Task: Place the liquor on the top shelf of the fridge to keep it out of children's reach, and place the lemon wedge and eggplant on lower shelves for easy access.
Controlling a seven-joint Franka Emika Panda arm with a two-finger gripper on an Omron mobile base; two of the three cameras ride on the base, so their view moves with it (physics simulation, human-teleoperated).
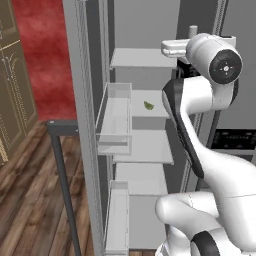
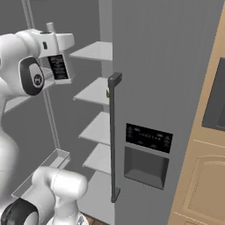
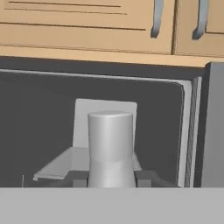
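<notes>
Hand view, gripper (image 3: 111, 178) jaws clamped on liquor (image 3: 110, 148) neck, left base view, lemon wedge (image 1: 148, 105) on fridge (image 1: 150, 145) shelf

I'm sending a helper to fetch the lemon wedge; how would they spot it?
Look into the open fridge with its stack of white shelves. On the second shelf from the top lies the lemon wedge, a tiny yellow-green sliver and the one coloured thing on those pale shelves.
</notes>
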